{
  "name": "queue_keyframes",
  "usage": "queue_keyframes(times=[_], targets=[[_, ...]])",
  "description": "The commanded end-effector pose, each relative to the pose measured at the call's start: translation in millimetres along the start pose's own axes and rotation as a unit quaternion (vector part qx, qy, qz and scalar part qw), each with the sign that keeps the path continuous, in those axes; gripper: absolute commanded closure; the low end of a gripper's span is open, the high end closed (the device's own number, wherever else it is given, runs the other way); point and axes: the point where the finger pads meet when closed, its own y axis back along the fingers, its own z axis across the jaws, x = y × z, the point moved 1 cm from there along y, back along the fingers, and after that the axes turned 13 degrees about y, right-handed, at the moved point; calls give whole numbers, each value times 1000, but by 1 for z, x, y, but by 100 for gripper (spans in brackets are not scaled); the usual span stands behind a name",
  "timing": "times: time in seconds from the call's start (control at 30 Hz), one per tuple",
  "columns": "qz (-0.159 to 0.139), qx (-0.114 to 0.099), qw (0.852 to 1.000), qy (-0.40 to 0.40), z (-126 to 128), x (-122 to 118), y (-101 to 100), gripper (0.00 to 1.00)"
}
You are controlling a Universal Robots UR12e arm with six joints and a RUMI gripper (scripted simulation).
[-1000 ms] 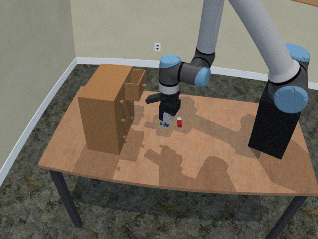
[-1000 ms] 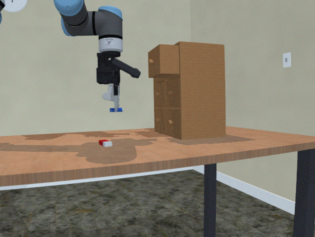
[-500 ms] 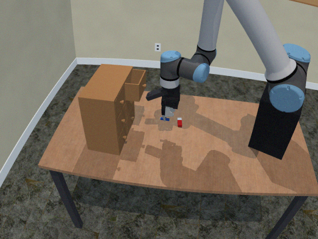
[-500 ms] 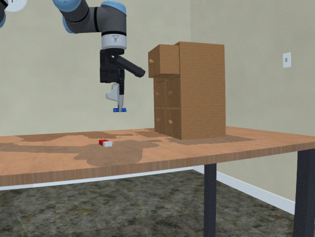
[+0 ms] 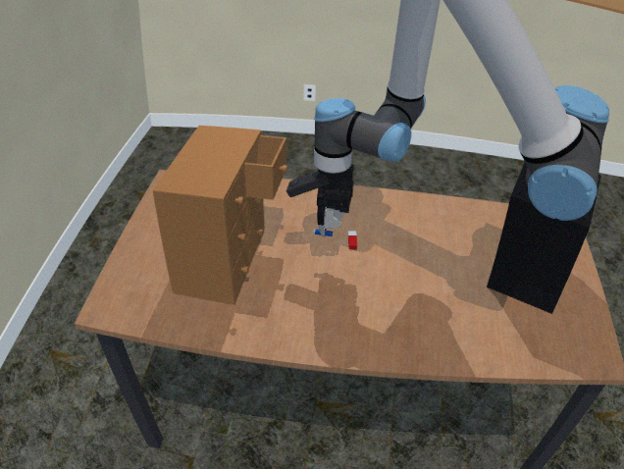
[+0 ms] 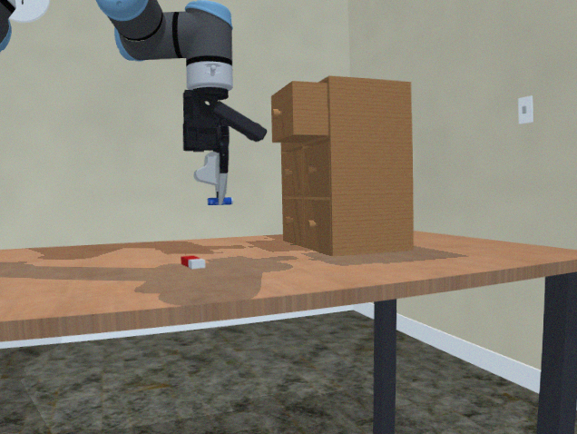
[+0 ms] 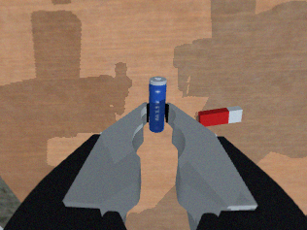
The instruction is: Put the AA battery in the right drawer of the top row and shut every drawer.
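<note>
Grey-fingered and black-bodied, the gripper [image 5: 323,231] [image 6: 220,201] [image 7: 156,104] is clamped on the blue cylindrical AA battery [image 5: 329,233] [image 6: 212,202] [image 7: 156,108], above the wooden desk [image 5: 429,352] [image 6: 140,305] [image 7: 160,28] and in front of the tall brown wooden chest [image 5: 199,236] [image 6: 373,162]. At the chest's top right, the open wooden drawer [image 5: 259,181] [image 6: 309,109] sits higher than the battery; heading straight for the chest without rising could drive the load or fingers into it. Jutting toward the chest, the black arm-like bar [image 5: 303,184] [image 6: 239,123] could strike the drawer first, shoving it or turning the chest. With no stops, a snagged drawer could come right out. Held by narrow tips around its middle, the battery might pivot or slip if knocked, and a release short of the drawer would drop it outside the chest.

Hidden are most of the drawer's floor, screened by its walls, and, in the exterior view, the chest's top left drawer. Small and partly covered in the top view, the battery appears roughly level there. Farther from the chest, a red-and-white block [image 5: 352,240] [image 6: 189,261] [image 7: 214,116] lies on the desk.

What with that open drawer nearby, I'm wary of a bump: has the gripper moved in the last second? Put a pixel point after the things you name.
Yes: in the exterior view, the gripper [image 5: 323,232] [image 6: 220,202] [image 7: 156,104] has shifted slightly toward the chest [image 5: 199,241] [image 6: 371,168].
</note>
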Motion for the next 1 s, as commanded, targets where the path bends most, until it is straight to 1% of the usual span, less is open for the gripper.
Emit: queue_keyframes(times=[0.0,0.67,0.97], targets=[[0,0,1000,0,0,0,1,95],[0,0,1000,0,0,0,12,95],[0,0,1000,0,0,0,24,95]])
